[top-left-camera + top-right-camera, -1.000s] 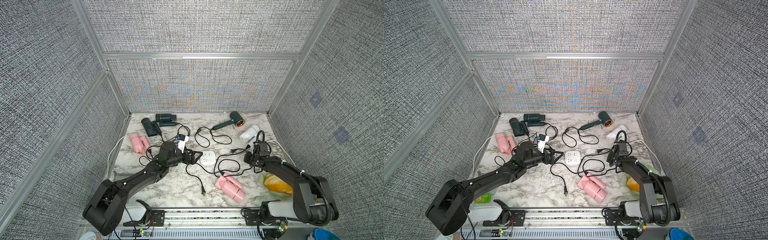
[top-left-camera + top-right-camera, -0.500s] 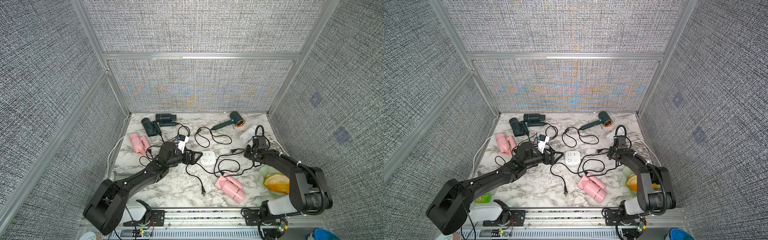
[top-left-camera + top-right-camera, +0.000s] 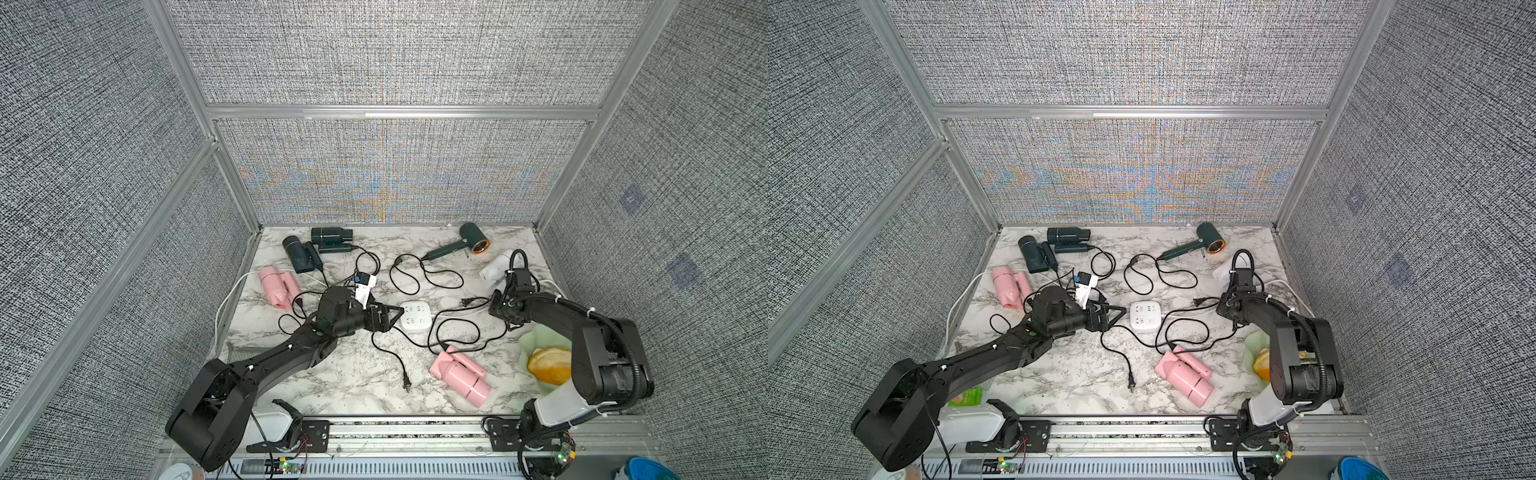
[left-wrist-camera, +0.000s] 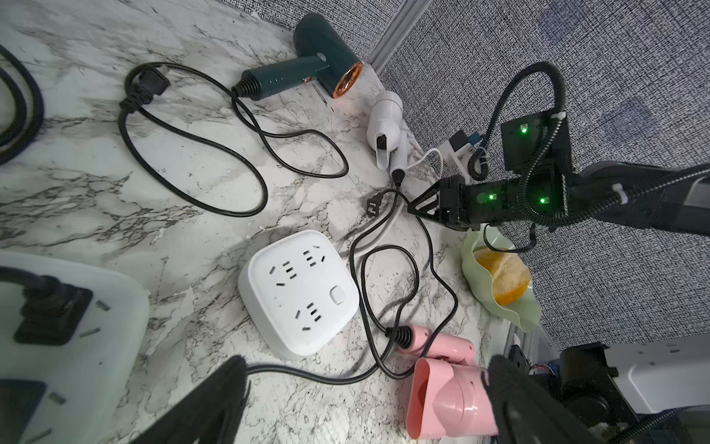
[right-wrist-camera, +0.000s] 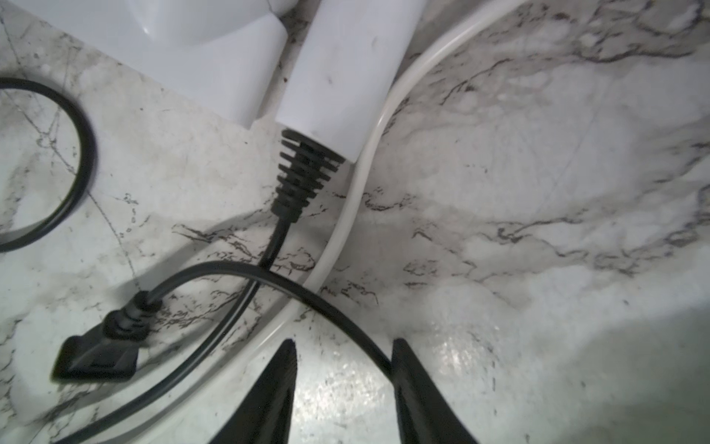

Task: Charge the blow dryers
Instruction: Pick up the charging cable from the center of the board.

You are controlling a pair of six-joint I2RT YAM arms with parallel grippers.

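Looking in both top views, we see the left gripper [image 3: 394, 319] spread wide beside the white socket block [image 3: 415, 316], the right gripper [image 3: 496, 307] near the white blow dryer [image 3: 493, 269]. From the left wrist, a pink blow dryer [image 4: 445, 399] lies beyond our fingers [image 4: 215, 407]. From the right wrist, those jaws stand apart, pinching nothing; a black cord [image 5: 269, 275] reaches one finger [image 5: 418, 403], near the white blow dryer's handle

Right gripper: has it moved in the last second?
Yes. In a top view the right gripper has shifted toward the back wall, closer to the white dryer, which lies where it was.
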